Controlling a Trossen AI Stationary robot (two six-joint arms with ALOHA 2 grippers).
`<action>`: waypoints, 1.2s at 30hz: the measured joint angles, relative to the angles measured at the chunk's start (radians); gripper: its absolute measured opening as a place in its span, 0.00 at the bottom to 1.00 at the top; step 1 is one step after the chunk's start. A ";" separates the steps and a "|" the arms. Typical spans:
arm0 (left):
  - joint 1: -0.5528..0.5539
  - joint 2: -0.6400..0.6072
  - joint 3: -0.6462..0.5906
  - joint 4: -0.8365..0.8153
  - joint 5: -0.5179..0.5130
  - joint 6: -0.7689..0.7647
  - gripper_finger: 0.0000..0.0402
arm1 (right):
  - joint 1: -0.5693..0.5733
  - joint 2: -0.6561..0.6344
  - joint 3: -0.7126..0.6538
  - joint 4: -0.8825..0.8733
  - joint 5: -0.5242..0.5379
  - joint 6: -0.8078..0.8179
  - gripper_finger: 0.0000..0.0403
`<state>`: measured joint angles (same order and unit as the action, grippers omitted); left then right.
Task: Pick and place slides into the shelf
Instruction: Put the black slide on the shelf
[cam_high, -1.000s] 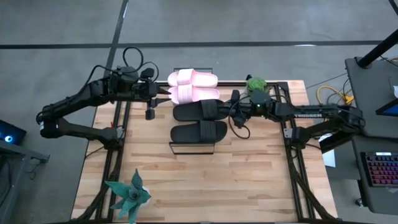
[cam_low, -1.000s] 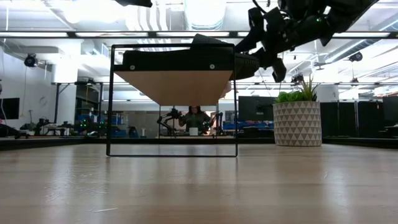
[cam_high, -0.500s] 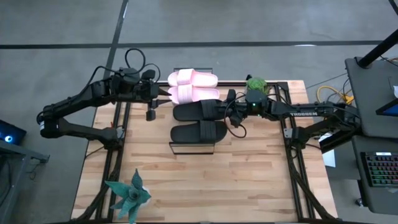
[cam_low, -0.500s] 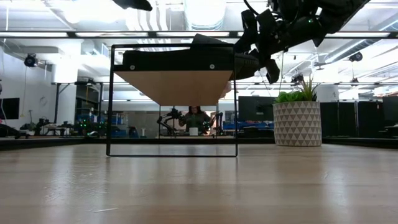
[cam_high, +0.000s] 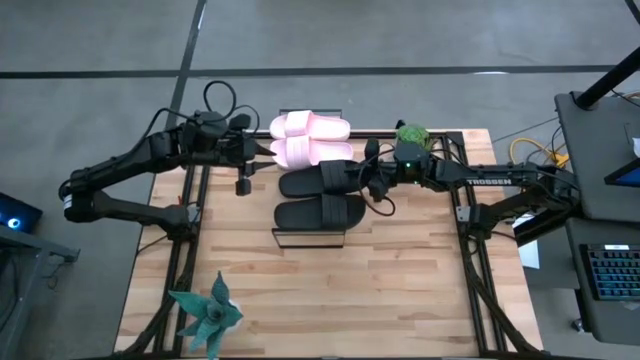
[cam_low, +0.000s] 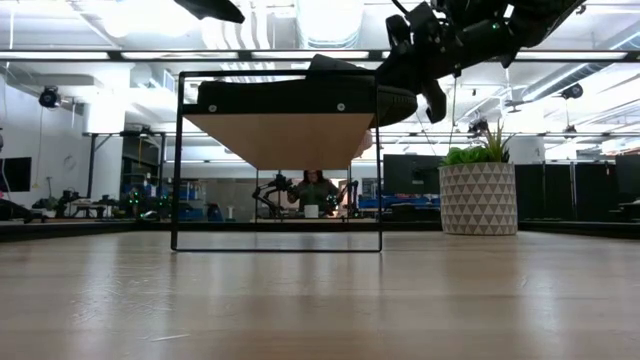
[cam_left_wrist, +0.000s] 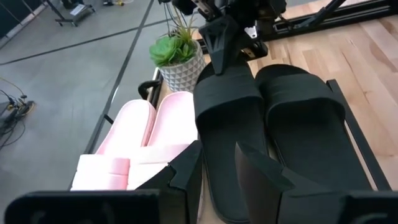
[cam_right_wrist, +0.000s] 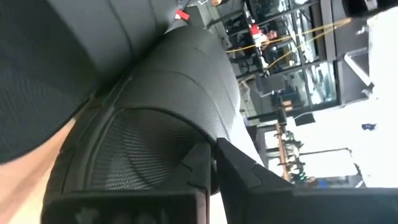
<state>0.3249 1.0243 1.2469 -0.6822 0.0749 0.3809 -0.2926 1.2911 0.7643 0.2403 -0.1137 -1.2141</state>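
Item: 4 slides on the shelf (cam_high: 340, 236), 2 pink (cam_high: 310, 139), 2 black; right gripper (cam_high: 368, 178) stood fully closed against the far black slide (cam_high: 320, 180), best nudged gently square; left gripper (cam_high: 262, 152) hovered part-open, empty, beside the pink pair.

Grey floor (cam_high: 420, 35) crossed by dark lines surrounds the table (cam_high: 330, 290). On it, a potted plant (cam_low: 478, 190); beyond it, ceiling lights (cam_low: 330, 20) and dark desks (cam_low: 90, 208).
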 joint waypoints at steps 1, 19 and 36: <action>0.000 -0.004 0.000 0.000 0.000 0.000 0.20 | 0.000 0.000 0.000 0.000 0.000 0.023 0.02; 0.000 -0.010 0.000 0.000 0.000 0.001 0.20 | 0.000 0.004 0.016 -0.034 0.012 0.193 0.20; 0.000 -0.010 0.000 -0.006 0.000 -0.005 0.20 | 0.000 0.000 0.381 -0.639 0.164 0.417 0.48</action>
<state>0.3252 1.0138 1.2465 -0.6885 0.0746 0.3756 -0.2928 1.2911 1.1453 -0.3983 0.0502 -0.7968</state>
